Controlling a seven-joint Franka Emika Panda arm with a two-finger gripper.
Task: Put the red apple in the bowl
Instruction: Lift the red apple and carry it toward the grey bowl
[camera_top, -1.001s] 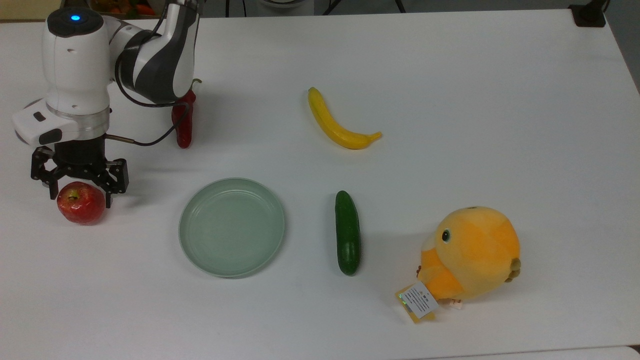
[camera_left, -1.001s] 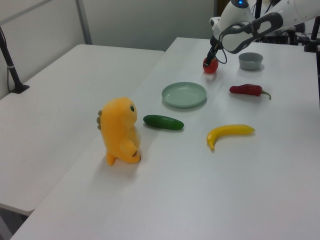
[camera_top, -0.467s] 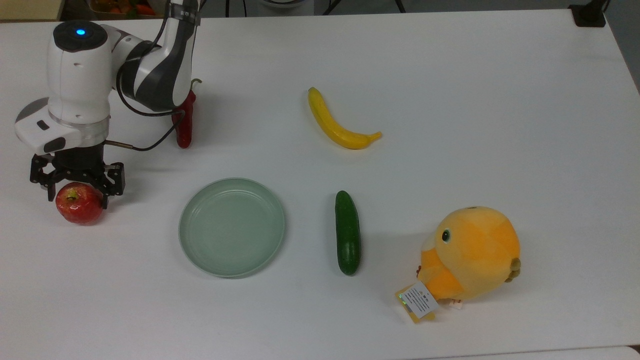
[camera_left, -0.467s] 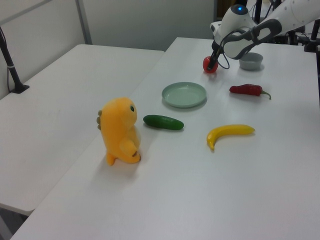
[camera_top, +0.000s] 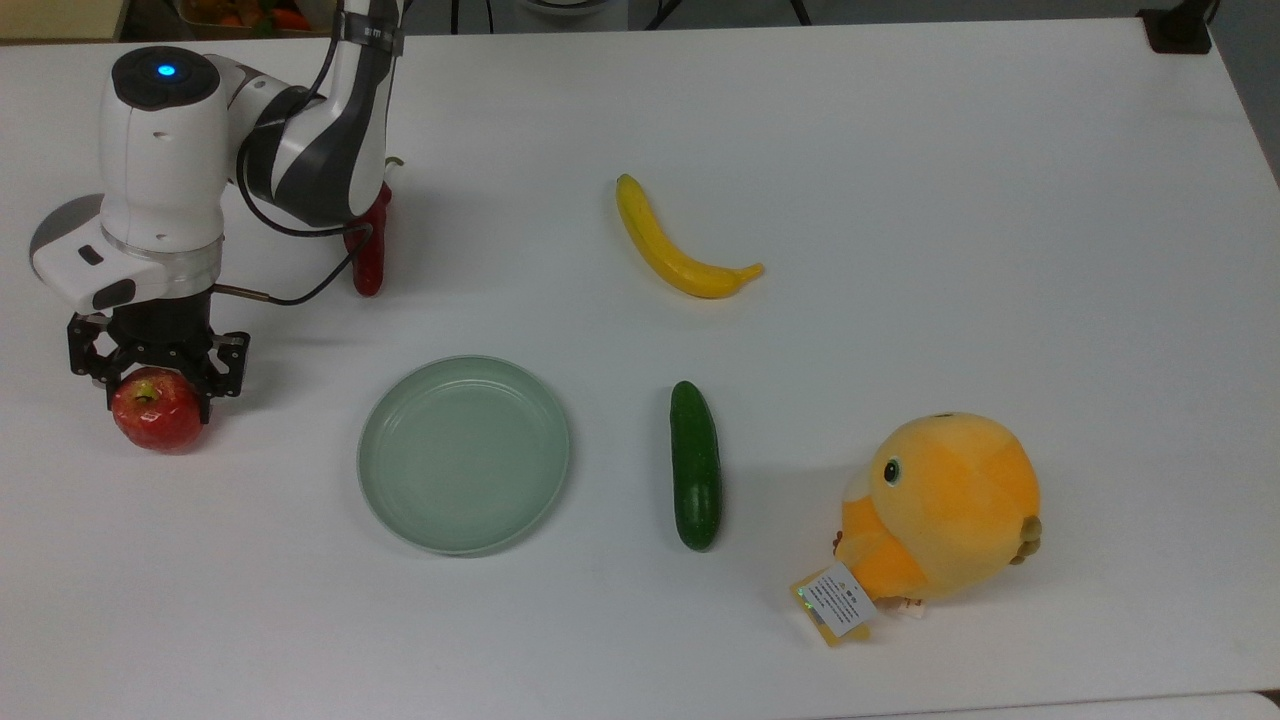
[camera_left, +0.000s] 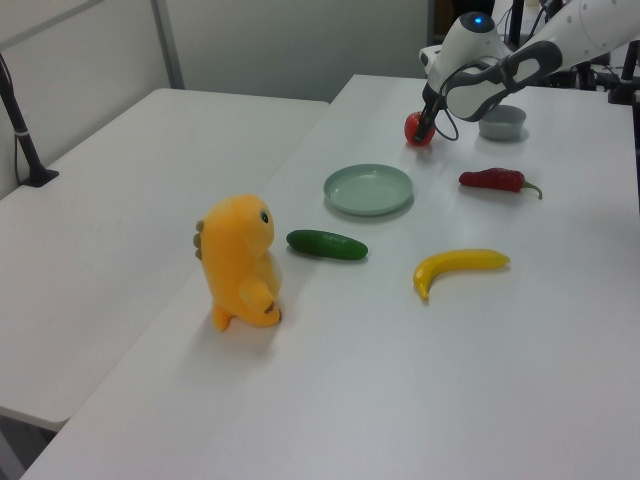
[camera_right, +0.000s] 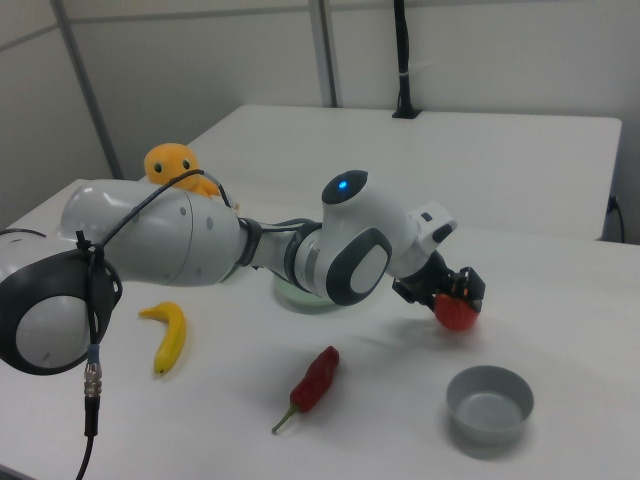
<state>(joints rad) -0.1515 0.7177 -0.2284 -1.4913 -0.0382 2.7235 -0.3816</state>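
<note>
Gripping the apple (camera_top: 157, 422), the end effector (camera_top: 155, 372) hangs at the top view's left over the white bench (camera_top: 900, 150), the fruit still resting on it. A plate (camera_top: 464, 453), cucumber (camera_top: 695, 465) and banana (camera_top: 676, 243) lie nearby. The left view shows a second white bench (camera_left: 130, 170) alongside grey walls. The right view puts the bowl (camera_right: 489, 402) just beside the apple, empty.

One apple (camera_top: 158, 422), bowl (camera_right: 489, 403), plate (camera_top: 463, 453), banana (camera_top: 674, 244), cucumber (camera_top: 695, 465), chili (camera_right: 314, 381), plush (camera_top: 942, 508).
</note>
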